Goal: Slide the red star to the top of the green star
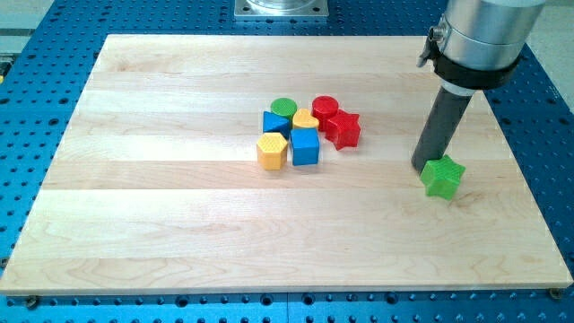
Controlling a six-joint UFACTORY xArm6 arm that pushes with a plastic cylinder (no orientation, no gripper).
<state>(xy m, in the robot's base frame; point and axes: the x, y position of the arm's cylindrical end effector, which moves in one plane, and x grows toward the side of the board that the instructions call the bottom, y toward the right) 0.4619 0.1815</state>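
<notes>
The red star [343,128] lies at the right end of a cluster of blocks near the board's middle. The green star [443,177] lies alone toward the view's right, well right of and a little below the red star. My tip [422,167] rests on the board, touching or nearly touching the green star's upper left side. The rod rises from there to the grey arm at the view's top right. The tip is well right of the red star.
The cluster also holds a red cylinder [325,109], a green cylinder [284,109], a yellow heart [306,120], a blue block [275,123], a blue cube [305,146] and a yellow hexagon [272,151]. The wooden board [179,206] lies on a blue perforated table.
</notes>
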